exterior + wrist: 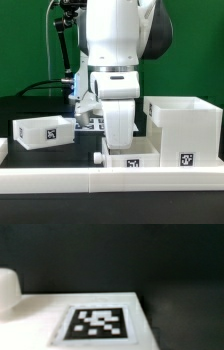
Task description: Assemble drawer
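Directly under the gripper [120, 146] sits a small tray [138, 158] of the drawer, and its tag [97, 324] shows low in the wrist view. The second tray [44, 131] is well apart from the gripper, toward the exterior view's left. The box housing [183, 128] is near it on the right. Fingers hidden, so the grip can't be told.

Plain green backdrop [25, 40] behind a black tabletop [40, 158]

The drawer housing [185, 125] looks smooth white plastic, the table [50, 156] matt black.
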`<state>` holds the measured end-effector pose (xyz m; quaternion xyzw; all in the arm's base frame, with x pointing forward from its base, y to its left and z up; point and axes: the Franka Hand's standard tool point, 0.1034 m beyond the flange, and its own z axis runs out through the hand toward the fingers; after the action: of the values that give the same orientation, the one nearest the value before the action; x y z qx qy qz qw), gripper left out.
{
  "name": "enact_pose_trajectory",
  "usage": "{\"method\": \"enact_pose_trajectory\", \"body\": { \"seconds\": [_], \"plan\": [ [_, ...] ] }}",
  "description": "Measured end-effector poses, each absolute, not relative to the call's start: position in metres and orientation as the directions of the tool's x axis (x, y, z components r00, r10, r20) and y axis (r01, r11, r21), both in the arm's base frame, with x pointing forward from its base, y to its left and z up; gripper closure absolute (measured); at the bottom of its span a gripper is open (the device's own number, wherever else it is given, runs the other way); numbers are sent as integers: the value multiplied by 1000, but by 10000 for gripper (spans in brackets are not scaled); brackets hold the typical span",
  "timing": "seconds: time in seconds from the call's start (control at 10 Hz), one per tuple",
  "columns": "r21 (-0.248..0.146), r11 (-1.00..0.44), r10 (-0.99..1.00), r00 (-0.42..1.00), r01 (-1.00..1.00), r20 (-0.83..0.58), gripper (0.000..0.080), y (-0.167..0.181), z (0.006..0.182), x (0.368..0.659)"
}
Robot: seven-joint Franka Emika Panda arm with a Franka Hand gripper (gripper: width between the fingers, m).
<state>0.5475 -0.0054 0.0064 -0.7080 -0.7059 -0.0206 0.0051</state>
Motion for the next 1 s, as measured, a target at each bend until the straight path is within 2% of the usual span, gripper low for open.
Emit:
{"method": "enact_pose_trajectory", "body": {
  "seconds": [1.0],
  "plan": [
    [18,28,999,-29,999,25,757,-1,6,547]
  ]
}}
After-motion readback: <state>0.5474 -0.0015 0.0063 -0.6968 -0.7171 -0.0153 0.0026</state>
